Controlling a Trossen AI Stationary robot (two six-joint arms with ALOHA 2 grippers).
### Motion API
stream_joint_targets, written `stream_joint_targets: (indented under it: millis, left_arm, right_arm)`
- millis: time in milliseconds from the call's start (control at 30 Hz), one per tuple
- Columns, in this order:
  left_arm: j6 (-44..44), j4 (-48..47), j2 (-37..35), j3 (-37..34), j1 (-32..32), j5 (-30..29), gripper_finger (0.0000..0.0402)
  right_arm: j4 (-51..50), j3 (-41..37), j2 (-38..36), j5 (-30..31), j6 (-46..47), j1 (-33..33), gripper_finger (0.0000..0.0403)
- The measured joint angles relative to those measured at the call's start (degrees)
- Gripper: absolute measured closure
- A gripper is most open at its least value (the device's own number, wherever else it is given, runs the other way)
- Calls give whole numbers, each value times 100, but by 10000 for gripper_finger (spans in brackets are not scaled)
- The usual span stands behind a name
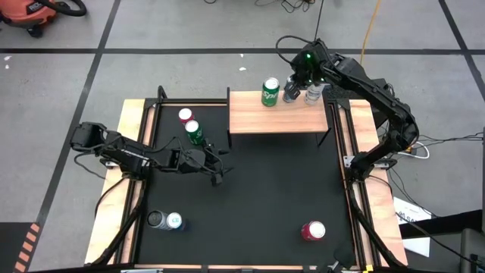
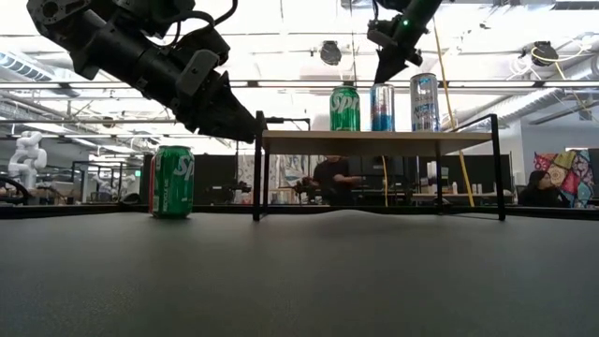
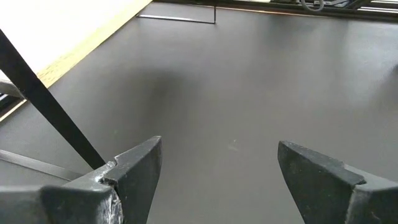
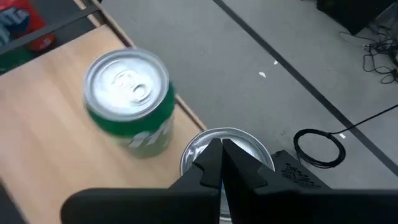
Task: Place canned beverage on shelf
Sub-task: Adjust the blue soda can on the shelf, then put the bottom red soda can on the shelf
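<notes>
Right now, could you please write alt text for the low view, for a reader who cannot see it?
Three upright cans, a green can, a blue can and a silver can, stand on the light-wood shelf, with the right hand just above the blue one. Another green can stands on the black mat below the left hand.

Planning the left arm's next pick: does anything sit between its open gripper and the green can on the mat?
Nothing visible does. The left gripper hovers open beside the green soda can; only bare black mat separates them. A red-topped can stands behind it.
</notes>
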Motion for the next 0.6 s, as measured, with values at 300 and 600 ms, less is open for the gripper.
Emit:
stream_joint_targets:
  millis: [300, 600]
  left_arm:
    - [16, -3, -2, 0, 4, -161, 87]
    - [-28, -1869, -1397, 185, -16, -455, 87]
  right_arm:
    - [2, -15, -222, 0, 42, 34, 403]
    - [353, -15, -636, -9, 90, 129, 343]
